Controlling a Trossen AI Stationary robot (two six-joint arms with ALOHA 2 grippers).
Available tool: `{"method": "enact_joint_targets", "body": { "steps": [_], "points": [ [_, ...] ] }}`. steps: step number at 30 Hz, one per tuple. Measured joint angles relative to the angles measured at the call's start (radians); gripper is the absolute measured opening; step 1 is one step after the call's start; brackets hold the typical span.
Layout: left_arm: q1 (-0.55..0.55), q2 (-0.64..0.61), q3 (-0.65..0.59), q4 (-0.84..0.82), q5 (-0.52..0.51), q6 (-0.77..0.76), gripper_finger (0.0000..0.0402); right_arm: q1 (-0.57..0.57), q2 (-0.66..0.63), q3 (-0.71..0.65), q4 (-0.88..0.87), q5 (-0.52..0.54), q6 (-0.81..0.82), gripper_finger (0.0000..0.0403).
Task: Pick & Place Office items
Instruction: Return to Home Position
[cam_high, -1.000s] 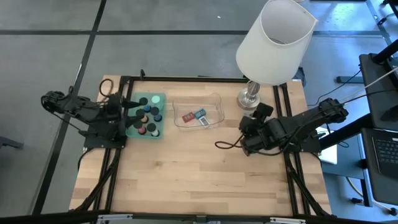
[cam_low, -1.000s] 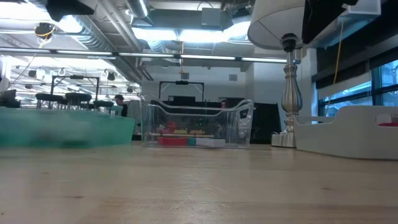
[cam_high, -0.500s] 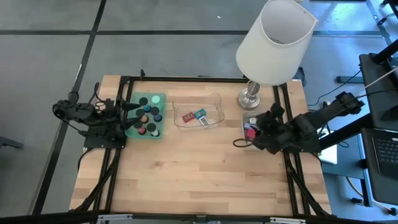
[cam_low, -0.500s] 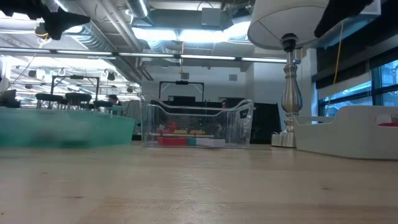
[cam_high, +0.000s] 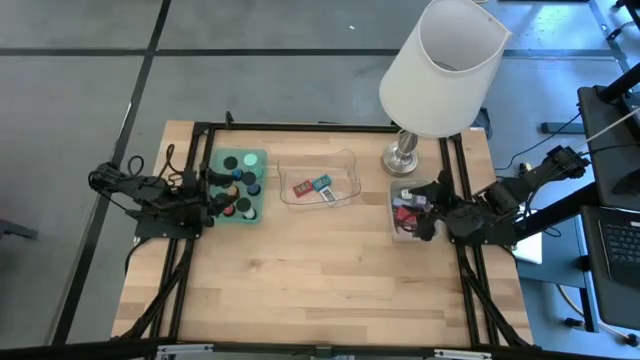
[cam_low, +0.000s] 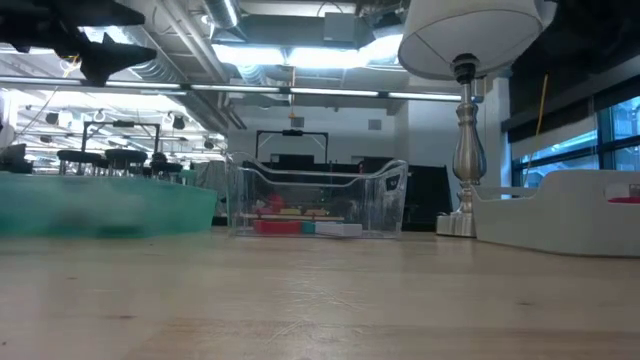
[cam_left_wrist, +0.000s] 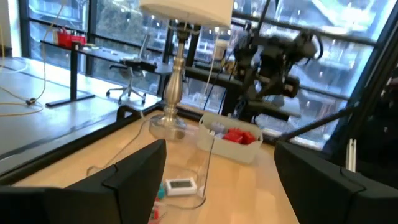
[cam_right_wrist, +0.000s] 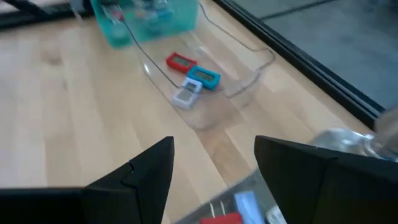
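office items (cam_high: 318, 187) sit sorted in three trays on the table (cam_high: 320, 300) — capped cylinders (cam_high: 236, 190) in the green tray (cam_high: 252, 158) at 10 o'clock, red, blue and white timers (cam_right_wrist: 193, 78) in the clear tray (cam_high: 346, 168) at 12, red and blue blocks (cam_left_wrist: 239, 135) in the grey tray (cam_low: 560, 215) at 2. none is seen loose on the wood. left gripper (cam_left_wrist: 219, 155) hangs at the green tray's outer edge, about 9 o'clock, fingers spread and empty. right gripper (cam_right_wrist: 214, 146) hangs at the grey tray's outer side, near 3, likewise spread with nothing between. what looks left is the picking — best done by bringing each gripper above its tray rim first, then reaching down slowly, the right gripper keeping wide of the lamp (cam_high: 445, 65) at 1 o'clock.
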Motion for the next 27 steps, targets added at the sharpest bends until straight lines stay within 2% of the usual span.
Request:
{"method": "enact_joint_targets", "body": {
  "steps": [7,14,21,27],
  "points": [
    [0.000,0.000,-0.111,0.141,-0.002,-0.001,0.0296,0.000,-0.112,-0.169,0.213,0.003,-0.059,0.0226],
    [0.000,0.000,-0.171,0.205,-0.017,-0.027,0.0296,0.000,-0.186,-0.321,0.392,-0.005,-0.061,0.0226],
    [0.000,0.000,-0.195,0.211,-0.017,-0.044,0.0296,0.000,-0.197,-0.459,0.607,-0.009,-0.072,0.0227],
    [0.000,0.000,-0.195,0.204,-0.033,-0.044,0.0296,0.000,-0.197,-0.567,0.827,-0.061,-0.096,0.0227]
  ]
}}
